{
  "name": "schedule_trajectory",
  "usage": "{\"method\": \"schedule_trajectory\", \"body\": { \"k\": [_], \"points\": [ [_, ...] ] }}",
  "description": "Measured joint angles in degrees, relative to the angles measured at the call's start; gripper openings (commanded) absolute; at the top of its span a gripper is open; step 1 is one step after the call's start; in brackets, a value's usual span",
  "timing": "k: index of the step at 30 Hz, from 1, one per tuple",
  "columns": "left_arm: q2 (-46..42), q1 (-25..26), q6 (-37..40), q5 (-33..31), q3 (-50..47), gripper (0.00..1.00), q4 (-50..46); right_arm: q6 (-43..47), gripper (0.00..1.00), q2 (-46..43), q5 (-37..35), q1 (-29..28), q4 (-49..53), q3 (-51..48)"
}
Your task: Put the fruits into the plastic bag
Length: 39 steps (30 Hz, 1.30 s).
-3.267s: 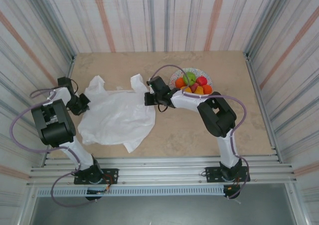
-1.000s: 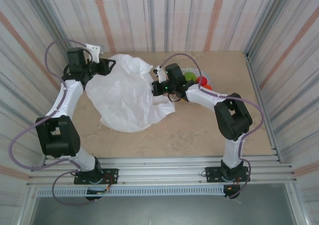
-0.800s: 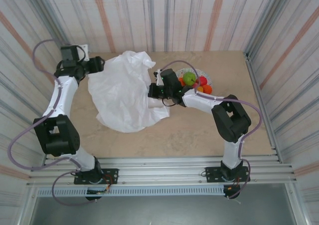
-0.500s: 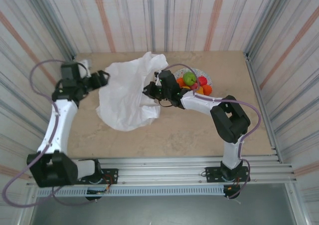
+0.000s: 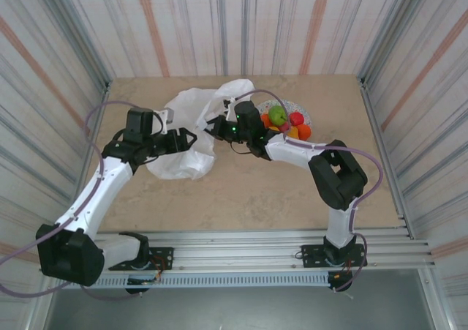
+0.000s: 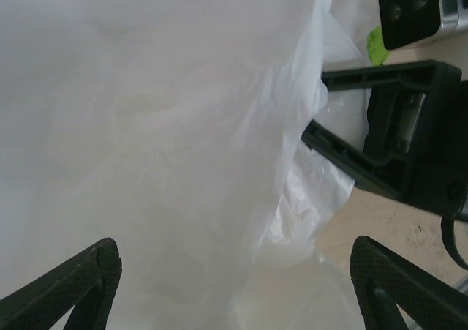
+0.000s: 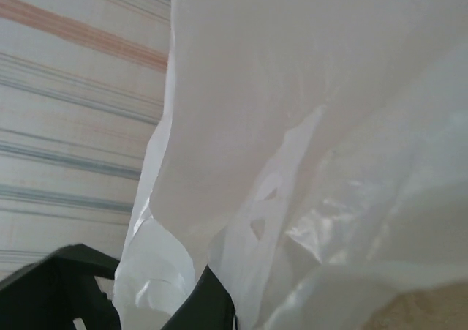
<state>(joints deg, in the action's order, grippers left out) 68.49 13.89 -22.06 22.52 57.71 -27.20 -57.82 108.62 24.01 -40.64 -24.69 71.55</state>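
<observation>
**bag raised at my right gripper, fruits on the plate**

1. surface and room. the table (image 5: 292,191) is a flat beige top with a faint marbled pattern. walls (image 5: 183,23) of ribbed panel close it on three sides, white with thin grey and salmon stripes. a ridged aluminium rail (image 5: 241,246) runs along the near edge, where my two bases are bolted.

2. bag. the bag (image 5: 183,118) sits at the rear of the table, left of centre. it is thin, white, translucent film, bunched and heavily creased, glossy where it folds. its right side is pulled up off the table into a peak.

3. fruits. the fruits (image 5: 295,118) lie heaped on a round speckled plate (image 5: 292,105) just right of the bag. they are small, smooth and rounded: a green apple (image 5: 277,115) on top, red and orange ones beside it. none is inside the bag.

4. right gripper. my right gripper (image 5: 217,127) is clenched on the raised edge of the bag. the wrist view shows film draped over its black fingers (image 7: 212,304).

5. left gripper. my left gripper (image 5: 189,137) is released, its textured black fingertips (image 6: 91,271) spread wide. it hovers over the middle of the bag, with film beyond the tips but not pinched.
</observation>
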Motion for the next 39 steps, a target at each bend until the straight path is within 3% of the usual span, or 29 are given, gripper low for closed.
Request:
{"method": "schedule_trajectory", "body": {
  "k": [11, 19, 24, 33, 39],
  "points": [
    [11.45, 3.26, 5.66, -0.09, 6.8, 0.86, 0.17, 1.77, 0.0, 0.07, 0.0, 0.0, 0.72, -3.37],
    [16.7, 4.5, 8.98, -3.21, 11.32, 0.67, -1.33, 2.99, 0.0, 0.13, 0.02, 0.0, 0.76, -3.39],
    [19.43, 4.5, 10.32, -3.76, 13.35, 0.61, -1.81, 3.02, 0.0, 0.13, 0.02, 0.0, 0.92, -3.5],
    [23.28, 4.5, 12.26, -5.16, 16.98, 0.33, -3.98, 3.04, 0.0, 0.13, -0.02, 0.04, 1.16, -3.54],
    [23.58, 4.46, 12.9, -6.36, 17.84, 0.0, -4.59, 3.04, 0.0, 0.13, -0.09, 0.04, 1.16, -4.07]
  ]
}}
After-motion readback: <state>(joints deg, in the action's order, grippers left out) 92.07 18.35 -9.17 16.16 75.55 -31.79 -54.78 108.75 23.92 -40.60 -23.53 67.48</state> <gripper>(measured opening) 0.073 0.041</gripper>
